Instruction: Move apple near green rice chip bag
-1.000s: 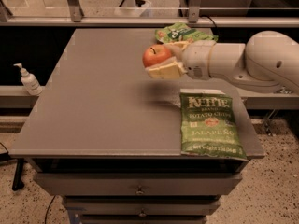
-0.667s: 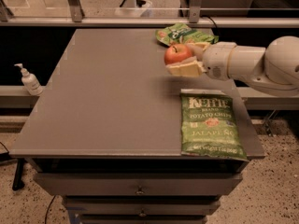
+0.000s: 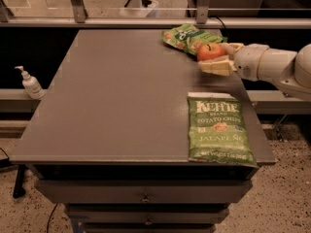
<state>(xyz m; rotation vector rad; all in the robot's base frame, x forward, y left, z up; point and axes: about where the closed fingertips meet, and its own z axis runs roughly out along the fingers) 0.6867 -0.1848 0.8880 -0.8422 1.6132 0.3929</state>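
Observation:
A round red-orange apple (image 3: 210,52) with a dark stem sits between the fingers of my gripper (image 3: 216,58), which is shut on it and holds it just above the grey table (image 3: 116,91) at the back right. The green rice chip bag (image 3: 188,36) lies crumpled at the table's far edge, directly behind and to the left of the apple, almost touching it. My white arm (image 3: 272,67) reaches in from the right.
A green Kettle jalapeño chip bag (image 3: 218,130) lies flat at the table's front right corner. A hand sanitiser bottle (image 3: 30,83) stands on a ledge to the left. A metal rail runs behind the table. Drawers are below.
My gripper has carried the apple to the right and towards the back of the table, closer to the green rice chip bag.

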